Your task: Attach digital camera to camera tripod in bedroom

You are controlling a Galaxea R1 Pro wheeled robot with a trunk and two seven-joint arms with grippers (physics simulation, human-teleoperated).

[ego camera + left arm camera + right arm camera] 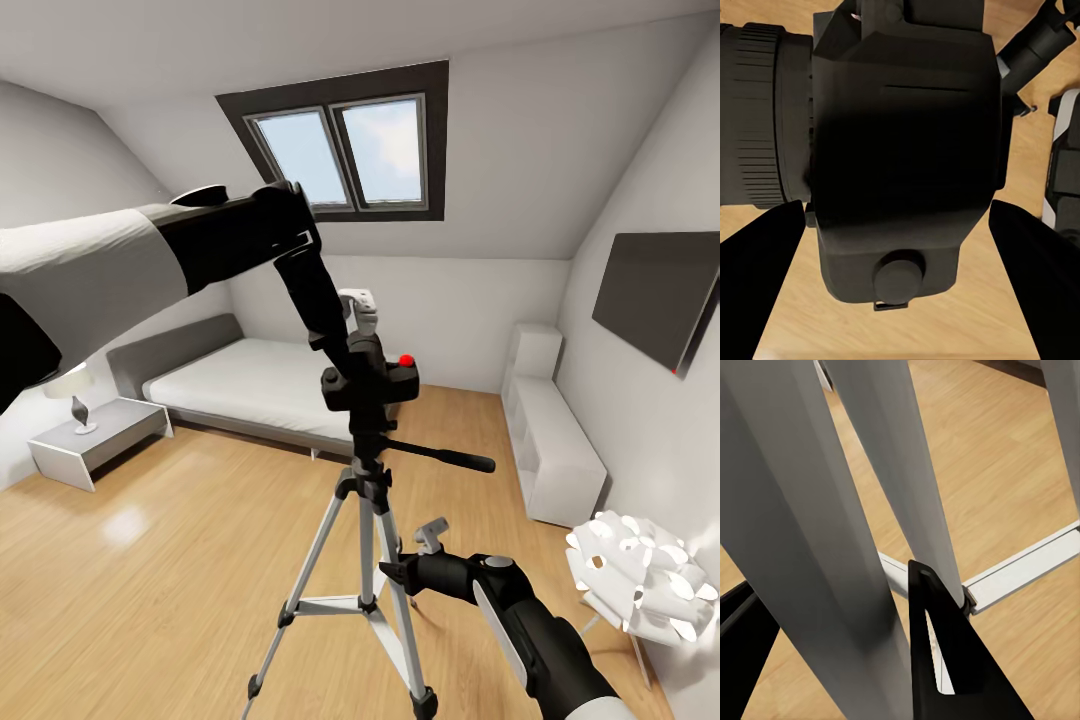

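Digital camera (372, 378): 1 pc, black, red button on top; centre of head view, sitting right at the top of the tripod head. Whether it's seated or just above: can't tell. In left wrist view the body spans the frame between the two fingers, lens barrel to frame left.
Camera tripod (368, 560): 1 pc, 3 silver legs, lower centre; black pan handle sticks out to centre-right. Stands on wood floor (150, 560), in front of bed (260, 385).
Left claw (350, 345): comes down from upper left, one finger (757, 277) either side of cam body; looks clamped on it, presumably to hold the cam over the mount.
Right claw (432, 537): low, lower centre-right, next to tripod legs at brace level. Right wrist view: leg (802, 555) between dark fingers (952, 660), so jaws apart w/ leg in the gap; contact can't be told. Prob. there to steady the stand.
Skylight (345, 150): 1, two panes, upper centre.
Nightstand (95, 440): 1, mid-left, w/ 1 lamp (72, 392).
Spiky ball lamp (640, 575): 1, lower right.
Dark wall panel (655, 290): 1, right.
White shelf unit (550, 440): 1, right of centre.
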